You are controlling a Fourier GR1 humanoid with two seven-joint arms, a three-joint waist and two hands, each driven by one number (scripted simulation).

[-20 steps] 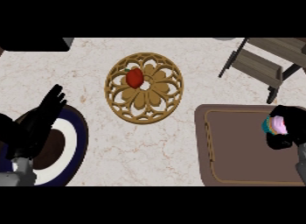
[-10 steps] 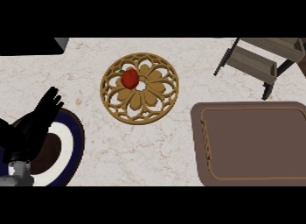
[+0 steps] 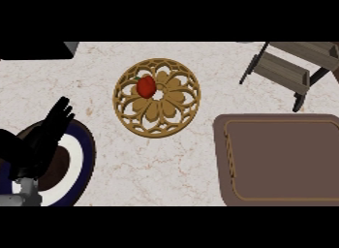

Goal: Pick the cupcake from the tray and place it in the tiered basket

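The brown tray (image 3: 286, 160) lies at the right of the counter with nothing on it. No cupcake shows anywhere in the head view. The tiered basket (image 3: 295, 65), of grey wooden shelves on dark legs, stands at the top right. My left hand (image 3: 37, 140) rests open at the lower left, fingers straight and pointing up, over a plate. My right hand does not show.
A dark blue and white plate (image 3: 76, 160) lies under my left hand. A round golden openwork trivet (image 3: 158, 97) sits at the middle with a red fruit (image 3: 146, 85) on it. A dark block (image 3: 29, 51) fills the top left corner.
My right hand, shut on the pink and teal cupcake over the tray one second ago, has left the view with it. The view has shifted slightly; the left hand stays put.
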